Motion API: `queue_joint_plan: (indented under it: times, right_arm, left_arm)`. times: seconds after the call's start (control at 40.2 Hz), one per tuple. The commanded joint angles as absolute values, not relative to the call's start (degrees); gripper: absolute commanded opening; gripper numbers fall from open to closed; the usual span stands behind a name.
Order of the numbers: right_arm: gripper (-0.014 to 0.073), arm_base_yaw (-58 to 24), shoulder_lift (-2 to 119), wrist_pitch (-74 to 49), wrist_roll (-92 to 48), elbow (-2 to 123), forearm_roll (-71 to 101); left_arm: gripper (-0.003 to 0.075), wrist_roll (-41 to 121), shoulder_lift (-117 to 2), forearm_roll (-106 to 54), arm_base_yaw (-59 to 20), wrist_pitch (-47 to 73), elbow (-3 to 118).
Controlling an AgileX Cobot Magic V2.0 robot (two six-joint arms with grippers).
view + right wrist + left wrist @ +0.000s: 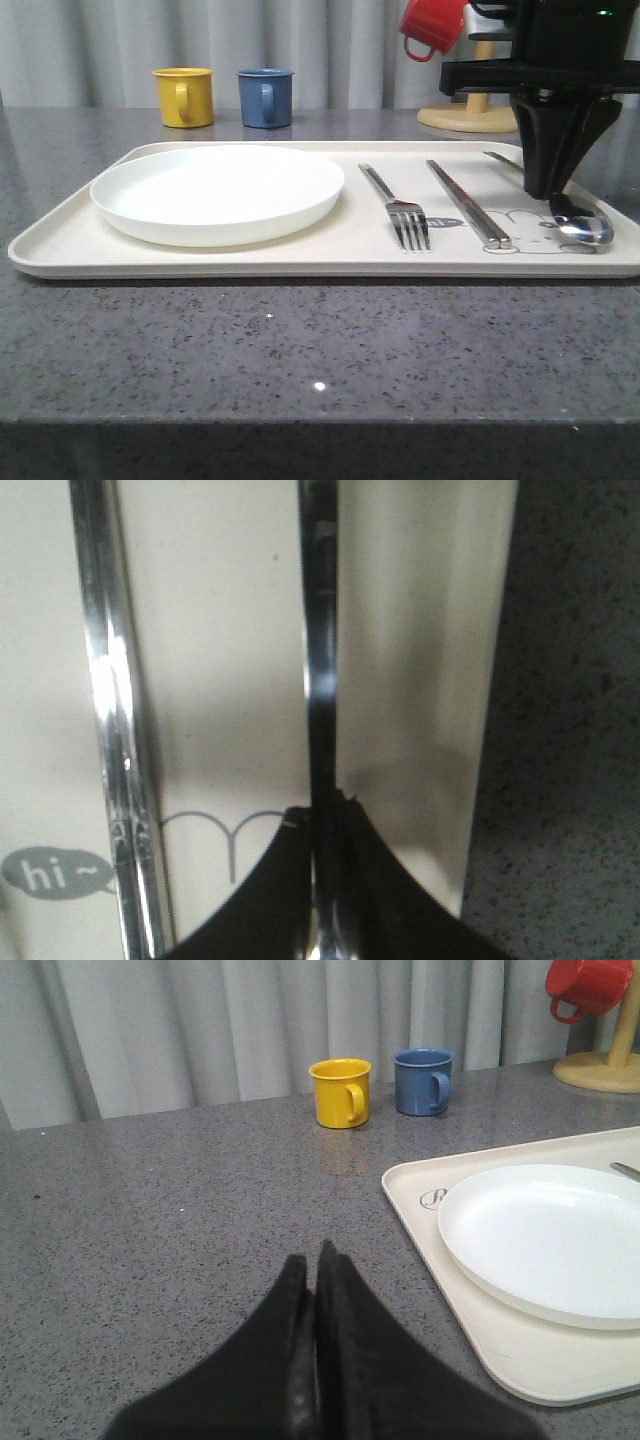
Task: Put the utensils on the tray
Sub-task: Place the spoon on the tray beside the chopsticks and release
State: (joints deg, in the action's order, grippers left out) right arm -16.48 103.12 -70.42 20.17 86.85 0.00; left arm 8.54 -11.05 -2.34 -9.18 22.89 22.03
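the cream tray [60, 245] lies on the grey table [300, 350], holding the white plate [215, 190] at its left, then the fork [400, 212], the chopsticks [468, 203] and the spoon [580, 228] at its right; the right gripper [548, 190] stands over the spoon handle, fingers pinched on it; the left gripper [314, 1290] hovers over bare table beside the tray – fingers pressed together, holding nothing.

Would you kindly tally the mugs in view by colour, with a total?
Yellow enamel mug: 1
Blue enamel mug: 1
Red mug hanging on the wooden stand: 1
Total: 3
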Motion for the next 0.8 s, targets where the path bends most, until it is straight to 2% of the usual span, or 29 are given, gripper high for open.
queue_joint_plan:
  times: [0.0,0.099,0.224,0.547,0.671,0.771]
  right_arm:
    - [0.0109,-16.4,100.67,-73.0,20.4,88.18,-0.4]
    - [0.0185,-16.4,100.67,-72.89,20.4,88.18,-0.4]
    - [0.0234,-16.4,100.51,-72.89,20.4,88.55,-0.4]
    - [0.0251,-16.4,97.85,-76.55,19.95,99.05,0.0]
    - [0.0213,-16.46,94.34,-75.94,16.63,100.65,0.0]
    - [0.0078,-16.46,90.81,-74.44,12.73,100.31,0.0]
  left_arm:
    - [-0.0018,8.24,-11.62,-2.95,-9.51,18.13,23.65]
    - [-0.0018,8.24,-11.62,-2.95,-9.51,18.13,23.65]
    - [-0.0018,8.24,-11.62,-2.95,-9.51,18.13,23.65]
    - [-0.0018,8.24,-11.62,-2.95,-9.51,18.13,23.65]
    - [-0.0018,8.24,-11.62,-2.95,-9.51,18.13,23.65]
    - [-0.0018,8.24,-11.62,-2.95,-9.51,18.13,23.65]
